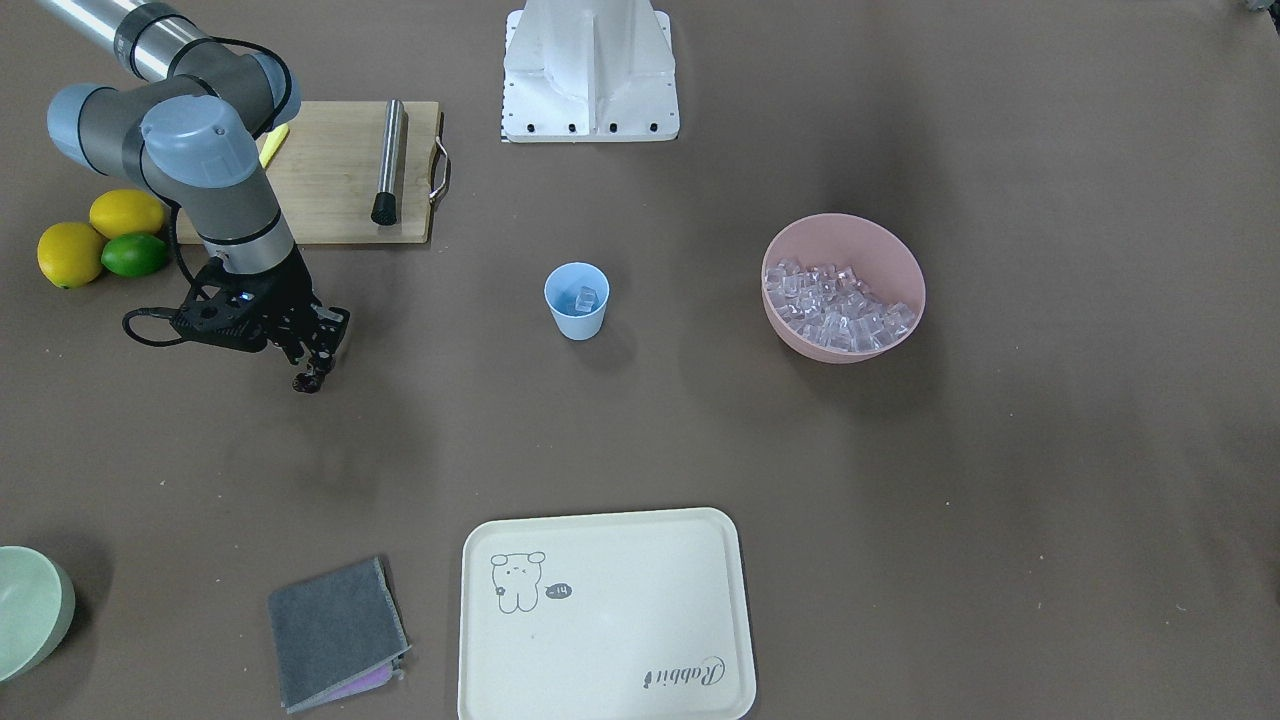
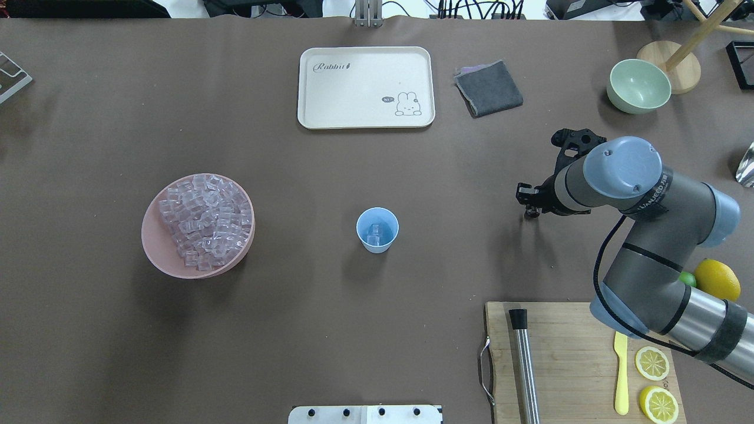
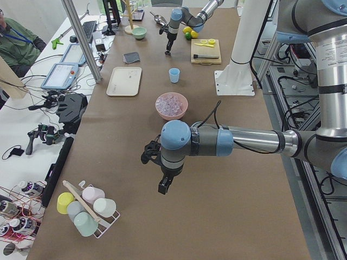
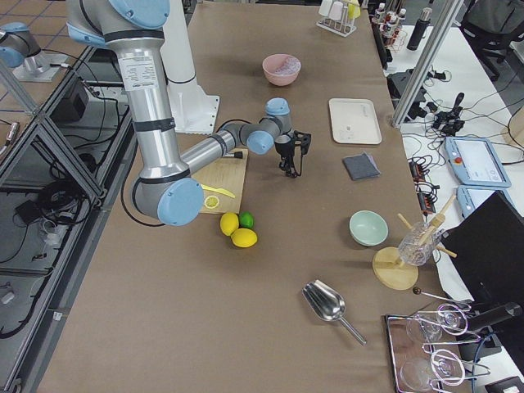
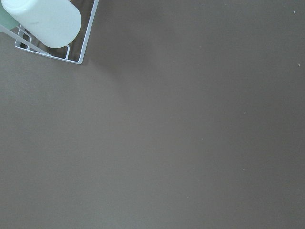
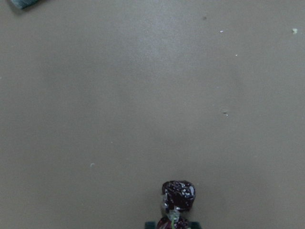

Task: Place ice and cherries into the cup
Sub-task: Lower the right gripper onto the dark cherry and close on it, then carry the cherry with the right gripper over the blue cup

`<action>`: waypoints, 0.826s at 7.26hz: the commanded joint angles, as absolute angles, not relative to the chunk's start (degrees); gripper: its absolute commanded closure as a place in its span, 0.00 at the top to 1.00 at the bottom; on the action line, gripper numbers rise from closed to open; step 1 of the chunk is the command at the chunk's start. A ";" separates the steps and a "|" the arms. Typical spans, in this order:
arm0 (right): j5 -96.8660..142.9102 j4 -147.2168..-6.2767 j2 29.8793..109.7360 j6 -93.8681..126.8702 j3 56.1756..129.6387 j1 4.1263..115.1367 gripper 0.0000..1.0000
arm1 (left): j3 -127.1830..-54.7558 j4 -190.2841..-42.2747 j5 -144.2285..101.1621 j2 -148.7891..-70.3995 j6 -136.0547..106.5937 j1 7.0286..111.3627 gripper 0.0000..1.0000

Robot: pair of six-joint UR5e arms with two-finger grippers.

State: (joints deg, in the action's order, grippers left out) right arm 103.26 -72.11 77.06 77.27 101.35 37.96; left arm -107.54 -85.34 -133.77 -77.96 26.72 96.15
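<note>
Overhead, you have open table [image 2: 471, 176] all round the cup [image 2: 377, 229]: pink bowl [image 2: 154, 253] of ice [image 2: 203, 221] at its 9 o'clock, right gripper [image 2: 531, 211] at 3 o'clock, both well apart. The left gripper [image 3: 164, 187] shows only side-on, so I cannot tell its jaws. The right wrist view reveals the cherries [image 6: 178, 194] clamped in the right jaws

The desk [image 2: 235, 353] holds six cups [image 1: 577, 322], two bowls [image 2: 158, 259], two whole lemons [image 1: 127, 212], one lime [image 1: 134, 255], two lemon slices [image 2: 652, 363], one tray [image 2: 353, 94], one cloth [image 2: 489, 88]
</note>
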 commanded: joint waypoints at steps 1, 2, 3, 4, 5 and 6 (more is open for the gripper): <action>103.45 -71.98 76.99 77.26 103.26 37.88 0.00 | -107.49 -85.34 -133.77 -77.96 26.72 96.15 0.99; 103.36 -71.98 76.91 77.17 104.32 37.79 0.00 | -107.32 -85.34 -133.68 -77.96 26.72 96.24 0.99; 103.36 -72.16 74.73 77.17 104.94 37.79 0.00 | -107.31 -85.34 -133.68 -77.96 26.72 96.15 0.99; 103.36 -72.33 72.71 77.43 104.94 37.71 0.00 | -107.23 -85.34 -133.68 -77.96 26.72 96.15 0.99; 103.19 -72.51 70.77 77.61 105.03 37.44 0.00 | -107.14 -85.34 -133.68 -77.96 26.72 96.24 0.99; 100.75 -73.21 67.88 77.61 105.03 35.44 0.00 | -107.14 -85.34 -133.68 -77.96 26.72 96.24 0.99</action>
